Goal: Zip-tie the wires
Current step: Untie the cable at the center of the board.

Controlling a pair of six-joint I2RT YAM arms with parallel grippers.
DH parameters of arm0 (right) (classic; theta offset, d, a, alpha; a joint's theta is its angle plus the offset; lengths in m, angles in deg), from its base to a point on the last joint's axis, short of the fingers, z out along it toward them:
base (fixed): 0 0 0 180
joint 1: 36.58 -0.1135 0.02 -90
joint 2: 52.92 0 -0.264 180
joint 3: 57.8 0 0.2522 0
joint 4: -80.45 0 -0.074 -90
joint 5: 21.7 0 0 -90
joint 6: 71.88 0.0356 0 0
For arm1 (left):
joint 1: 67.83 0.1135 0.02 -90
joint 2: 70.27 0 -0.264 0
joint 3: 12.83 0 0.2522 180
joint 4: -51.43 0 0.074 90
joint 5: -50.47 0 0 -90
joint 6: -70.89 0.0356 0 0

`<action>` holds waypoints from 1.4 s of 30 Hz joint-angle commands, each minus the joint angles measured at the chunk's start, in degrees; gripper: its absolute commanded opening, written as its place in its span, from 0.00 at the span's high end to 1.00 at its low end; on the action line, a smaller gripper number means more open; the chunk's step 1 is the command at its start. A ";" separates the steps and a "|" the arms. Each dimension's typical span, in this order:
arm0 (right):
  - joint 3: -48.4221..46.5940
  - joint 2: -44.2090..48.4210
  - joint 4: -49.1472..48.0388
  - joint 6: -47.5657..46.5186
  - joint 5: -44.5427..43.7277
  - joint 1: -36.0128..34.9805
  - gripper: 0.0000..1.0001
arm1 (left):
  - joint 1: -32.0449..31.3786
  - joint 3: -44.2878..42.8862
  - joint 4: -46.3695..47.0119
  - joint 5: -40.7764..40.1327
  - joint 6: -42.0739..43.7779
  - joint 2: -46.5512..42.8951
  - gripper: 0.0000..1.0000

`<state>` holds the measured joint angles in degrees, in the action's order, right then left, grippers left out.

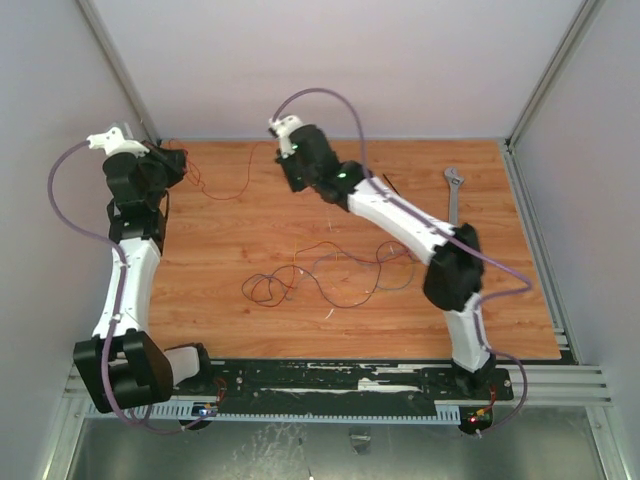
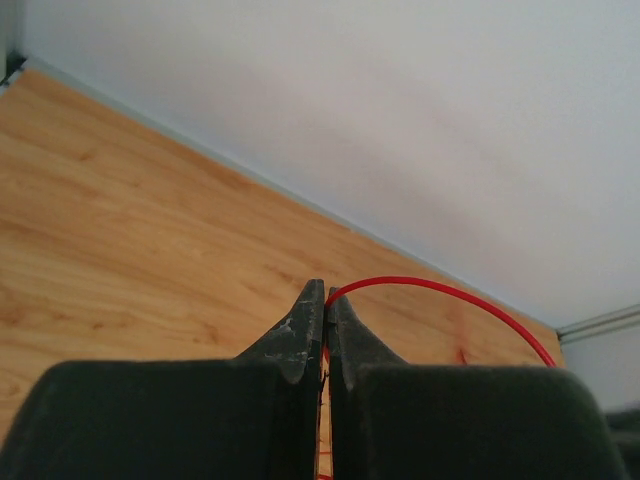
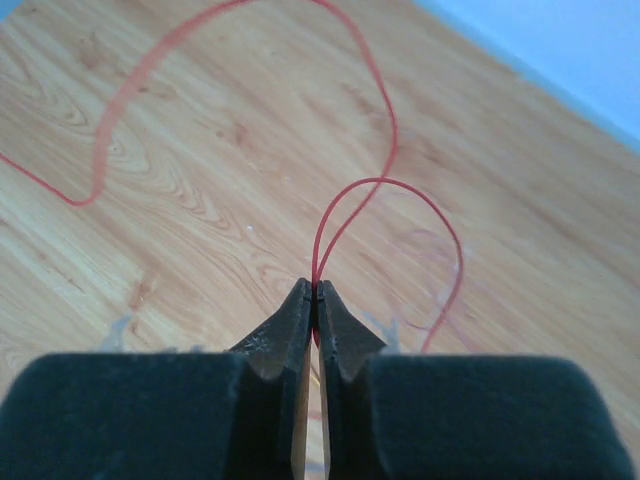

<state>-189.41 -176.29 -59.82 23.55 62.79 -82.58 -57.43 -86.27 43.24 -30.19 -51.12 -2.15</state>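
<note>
While left hand (image 2: pixel 325 302) pinches wires (image 3: pixel 316 260), right hand (image 3: pixel 316 292) clamps them too

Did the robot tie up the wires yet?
Not yet. Nothing looks tied: most of the wires lie in a loose tangle on the table. In hand: the left pincer and right pincer are each shut on a thin red wire. Left to do: gather the bundle and wrap the zip tie, which lies untouched near the back.
</note>
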 commanded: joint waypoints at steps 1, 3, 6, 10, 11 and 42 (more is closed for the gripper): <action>11.06 15.59 -0.43 -1.57 -4.09 3.41 0.95 | 4.00 3.13 3.91 4.44 -4.08 -1.92 1.00; 18.27 22.89 -2.16 -0.92 -3.60 5.87 0.95 | 5.39 4.56 4.53 5.50 -5.27 -2.43 1.00; 28.20 33.23 -3.88 0.41 0.37 11.20 0.93 | 6.29 6.31 4.80 5.57 -5.70 -3.27 1.00; 39.44 44.46 -4.61 2.14 4.14 20.66 0.92 | 7.60 9.02 5.60 6.25 -6.90 -3.36 1.00; 41.19 46.93 -4.11 2.22 3.29 22.85 0.92 | 7.76 9.64 5.68 6.69 -7.12 -3.34 1.00; 52.42 48.30 -11.41 14.87 17.31 66.72 1.00 | 24.57 -20.76 8.55 23.65 -18.04 17.82 1.00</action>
<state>-141.36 -127.05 -68.30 37.65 77.91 -16.20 -34.03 -105.33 47.82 -11.50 -66.49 17.23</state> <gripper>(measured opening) 0.009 0.022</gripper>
